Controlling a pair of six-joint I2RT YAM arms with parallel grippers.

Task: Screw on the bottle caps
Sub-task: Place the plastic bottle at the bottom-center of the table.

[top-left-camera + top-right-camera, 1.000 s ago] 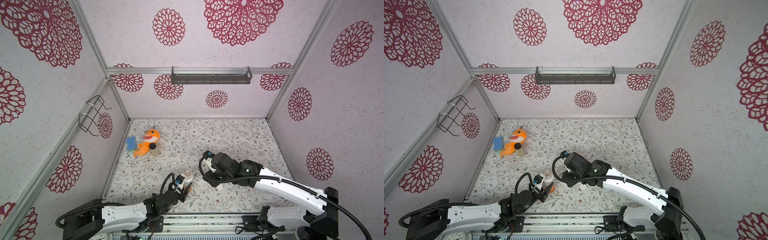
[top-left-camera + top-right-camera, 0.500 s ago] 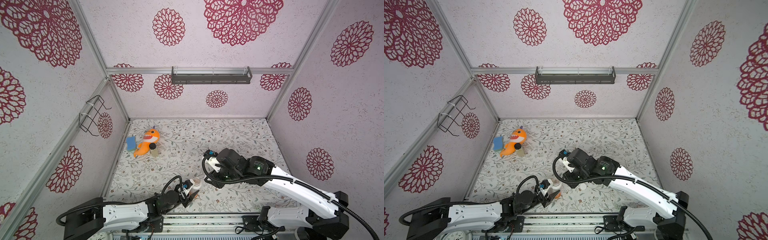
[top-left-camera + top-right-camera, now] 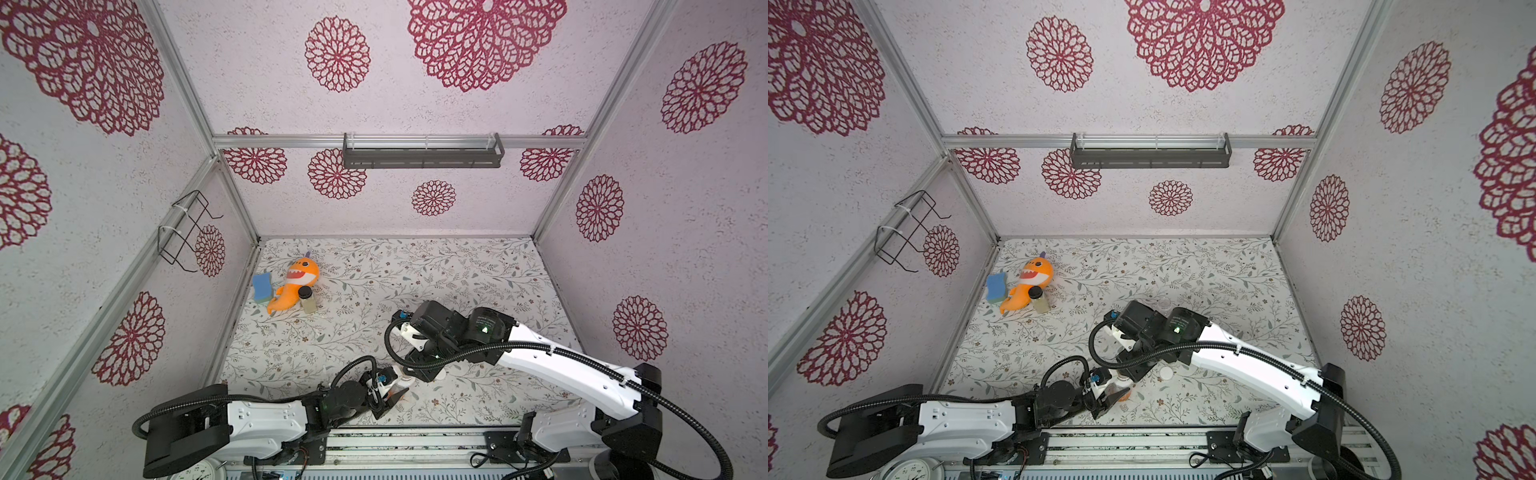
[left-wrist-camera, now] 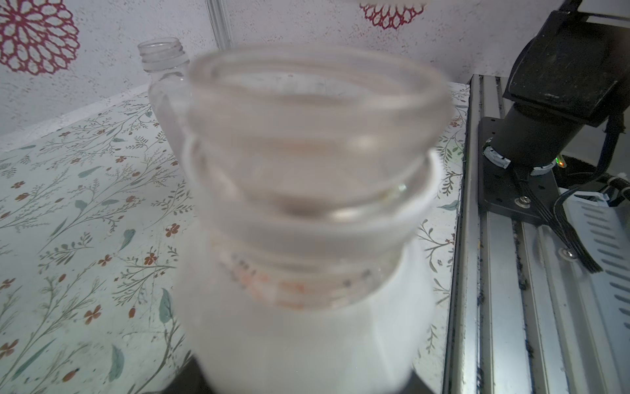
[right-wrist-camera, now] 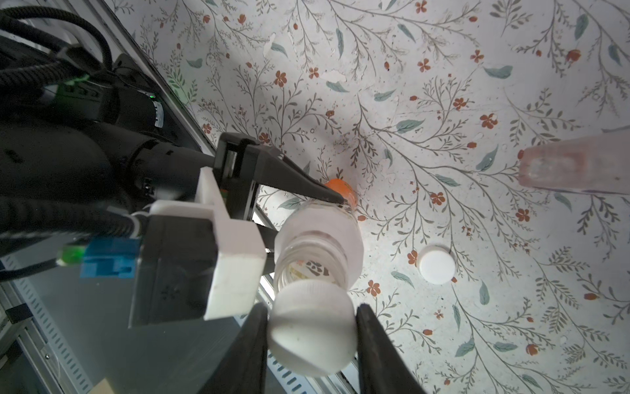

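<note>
Sponge (image 3: 262, 287), orange plush toy (image 3: 296, 280) and black-lidded jar (image 3: 307, 299) lie together, well to the left of and behind the orange-based bottle (image 5: 315, 238). That bottle is upright with its mouth open, and the left gripper (image 5: 312, 223) reaches in from its left with its jaws clamped on the bottle's body. Just above the mouth, not touching it, the right gripper (image 5: 312, 307) holds a white cap (image 5: 312, 336), jaws closed on the cap's sides. A second cap (image 5: 437, 264) lies flat just right of the bottle. The second bottle (image 4: 163, 68), also uncapped, stands upright behind it, slightly to the right.
</note>
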